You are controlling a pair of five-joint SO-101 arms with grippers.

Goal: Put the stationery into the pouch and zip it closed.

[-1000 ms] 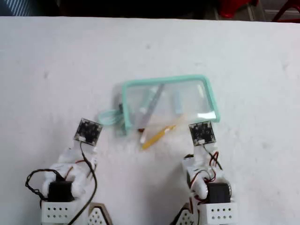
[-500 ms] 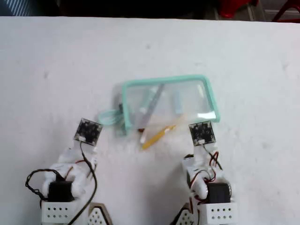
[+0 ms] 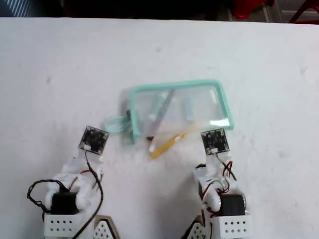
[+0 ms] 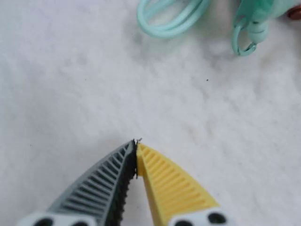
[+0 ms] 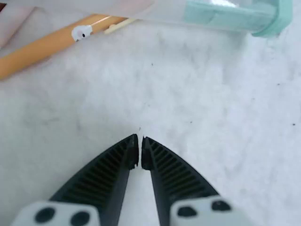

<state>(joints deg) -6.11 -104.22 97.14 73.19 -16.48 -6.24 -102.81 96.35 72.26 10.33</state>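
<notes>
Two grippers, both empty. Left gripper (image 4: pixel 136 145) fingers pressed together, hanging just short of teal strap loop (image 4: pixel 169 21) and zip pull (image 4: pixel 247 40), likely staged to pin that end. Right gripper (image 5: pixel 139 141) likewise pinched together, near yellow pen (image 5: pixel 47 44), probably to nudge it in. Pouch (image 3: pixel 179 107) flat mid-table (image 3: pixel 75 64), near edge toward arms for reach. Some pens inside already. Yellow pen mostly out on table, far end at pouch edge. Zip apparently not closed.
</notes>
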